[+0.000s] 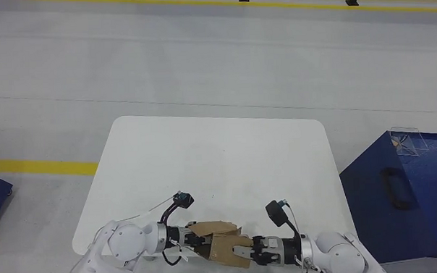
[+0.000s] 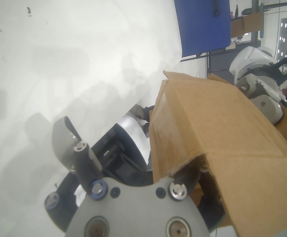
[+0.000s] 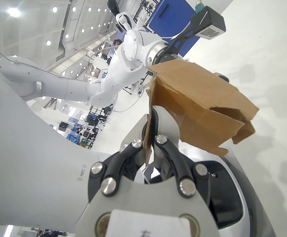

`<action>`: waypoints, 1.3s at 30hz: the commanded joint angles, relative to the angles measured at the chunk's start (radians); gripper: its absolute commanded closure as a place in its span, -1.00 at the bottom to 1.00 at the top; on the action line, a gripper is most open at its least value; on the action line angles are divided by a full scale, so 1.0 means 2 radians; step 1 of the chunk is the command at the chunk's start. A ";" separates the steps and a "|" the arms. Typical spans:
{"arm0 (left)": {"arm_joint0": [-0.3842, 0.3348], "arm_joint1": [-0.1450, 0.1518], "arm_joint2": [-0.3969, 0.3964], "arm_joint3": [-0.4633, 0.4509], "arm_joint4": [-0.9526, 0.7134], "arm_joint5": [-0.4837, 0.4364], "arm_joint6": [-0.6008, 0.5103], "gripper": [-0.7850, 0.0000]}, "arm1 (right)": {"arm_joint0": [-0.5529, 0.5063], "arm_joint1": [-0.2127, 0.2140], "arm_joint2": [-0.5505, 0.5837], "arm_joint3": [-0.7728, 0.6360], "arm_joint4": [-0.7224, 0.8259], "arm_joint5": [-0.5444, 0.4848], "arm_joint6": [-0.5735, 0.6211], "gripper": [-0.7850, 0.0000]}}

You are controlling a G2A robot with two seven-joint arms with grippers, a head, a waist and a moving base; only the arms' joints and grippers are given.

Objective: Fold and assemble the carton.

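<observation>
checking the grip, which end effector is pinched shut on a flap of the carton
The right end effector: its fingers clamp a flap edge of the carton. The left end effector is spread open, one finger free.

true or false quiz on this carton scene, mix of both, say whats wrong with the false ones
1. The right gripper pinches a flap of the carton. True.
2. The carton lies flat in the middle of the table. False: it sits partly opened at the table's near edge, between the two grippers.
3. The carton is brown cardboard. True.
4. The left gripper has its fingers pressed together. False: they stand wide apart, one finger clear of the cardboard.
</observation>
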 commanded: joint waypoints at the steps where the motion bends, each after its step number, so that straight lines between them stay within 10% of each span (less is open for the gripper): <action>1: -0.002 0.000 0.003 0.002 -0.005 -0.003 0.002 1.00 | 0.001 0.001 -0.001 0.001 0.000 0.001 0.000 1.00; 5: -0.004 0.002 0.004 0.007 -0.016 -0.010 0.005 1.00 | 0.004 0.002 -0.002 0.003 -0.001 0.003 -0.001 1.00; 6: -0.004 0.002 0.004 0.007 -0.020 -0.011 0.006 1.00 | 0.005 0.002 -0.002 0.004 -0.003 0.004 -0.003 0.27; 7: -0.004 0.002 0.004 0.009 -0.030 -0.010 0.004 1.00 | 0.005 0.002 -0.001 0.004 -0.007 0.005 -0.006 -1.00; 25: 0.002 0.002 -0.014 0.010 -0.101 0.001 0.065 1.00 | -0.007 0.003 0.017 -0.010 -0.015 -0.009 -0.069 -1.00; 34: -0.055 -0.017 -0.001 0.132 -0.522 0.250 -0.077 1.00 | -0.090 -0.004 0.123 -0.059 -0.123 -0.018 -0.339 -1.00; 39: -0.089 -0.030 0.027 0.199 -0.611 0.313 -0.107 1.00 | -0.102 -0.006 0.121 -0.060 -0.095 -0.013 -0.363 -1.00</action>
